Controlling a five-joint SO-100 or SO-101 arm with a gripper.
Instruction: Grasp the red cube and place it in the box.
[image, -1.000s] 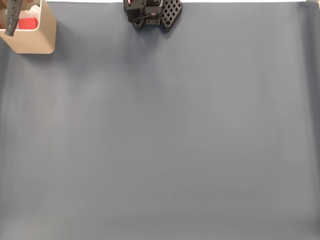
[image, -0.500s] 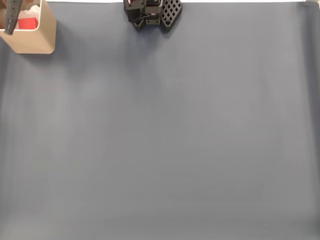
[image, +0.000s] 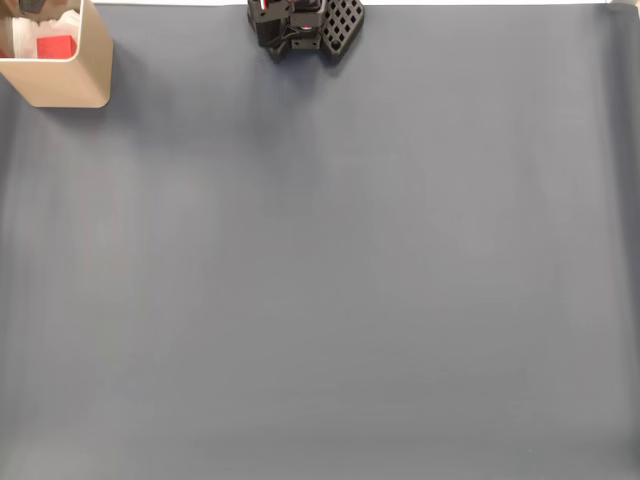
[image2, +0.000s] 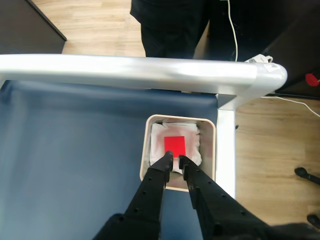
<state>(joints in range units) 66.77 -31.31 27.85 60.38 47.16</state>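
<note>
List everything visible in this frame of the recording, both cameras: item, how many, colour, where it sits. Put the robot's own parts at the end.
red cube: one, bright red, lying inside the box on white lining, nothing gripping it.
box: one, beige with white interior, at the table's corner; top left in the fixed view.
table: one, blue-grey surface, bare apart from the box and the arm's base.
table frame: one, pale grey metal rail and post along the table's edge, wrist view.
floor: light wood, beyond the table, with a white cable across it.
arm base: one, black, top centre of the fixed view.
gripper: one, black, fingers nearly together, above the box's near edge, just short of the cube.
</note>
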